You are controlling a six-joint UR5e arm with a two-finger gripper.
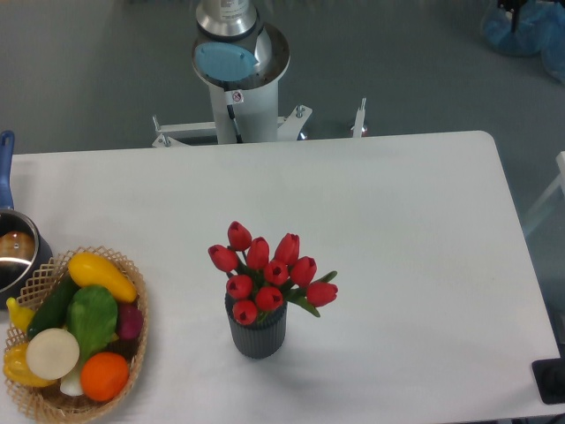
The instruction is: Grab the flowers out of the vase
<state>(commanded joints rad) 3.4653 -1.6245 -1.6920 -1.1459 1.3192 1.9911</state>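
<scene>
So the bunch of red tulip buds with green leaves [269, 274] is sitting in the small dark grey ribbed cylindrical vase [257, 336], which is standing upright on the white table [397, 230], a bit toward the near edge and roughly mid-width. The blooms are leaning slightly to the right, with one bud poking out past the rim.

Only the arm's silver base column with a blue cap [237, 62] is showing at the far side of the table; the fingers aren't in the shot, so no telling how open they are or whether they're holding anything.

Over on the left, a wicker basket [134, 305] is holding mixed fruit and vegetables, and a steel pot with a blue handle [13, 252] is peeking in behind it.
</scene>
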